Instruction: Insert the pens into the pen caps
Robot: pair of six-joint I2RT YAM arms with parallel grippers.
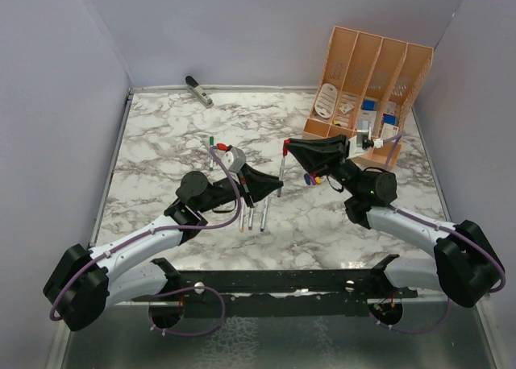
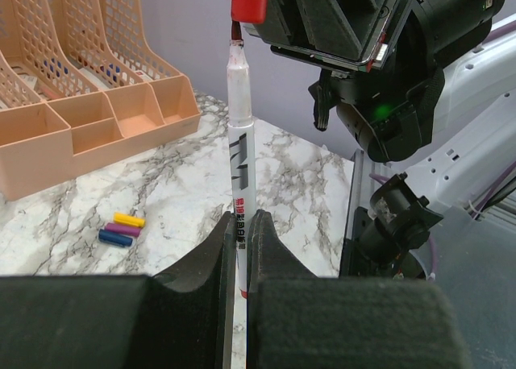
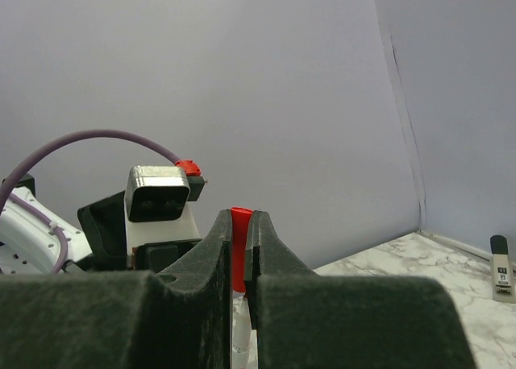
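My left gripper (image 1: pixel 275 188) (image 2: pixel 239 232) is shut on the lower part of a silvery-white pen (image 1: pixel 281 172) (image 2: pixel 240 159) and holds it upright above the table. My right gripper (image 1: pixel 289 148) (image 3: pixel 240 224) is shut on a red cap (image 1: pixel 285 146) (image 2: pixel 246 0) (image 3: pixel 239 248) right above the pen. The pen's red tip sits at the cap's open end. Three more pens (image 1: pixel 251 216) lie side by side under the left arm. Another pen with a green end (image 1: pixel 211 147) lies farther back. Yellow (image 2: pixel 129 220), purple (image 2: pixel 122 229) and blue (image 2: pixel 115 238) caps (image 1: pixel 311 178) lie together on the marble.
An orange desk organizer (image 1: pixel 367 79) (image 2: pixel 72 119) stands at the back right. A grey-black stapler-like object (image 1: pixel 198 89) (image 3: pixel 501 276) lies at the back left by the wall. Grey walls close in the marble table (image 1: pixel 161 159).
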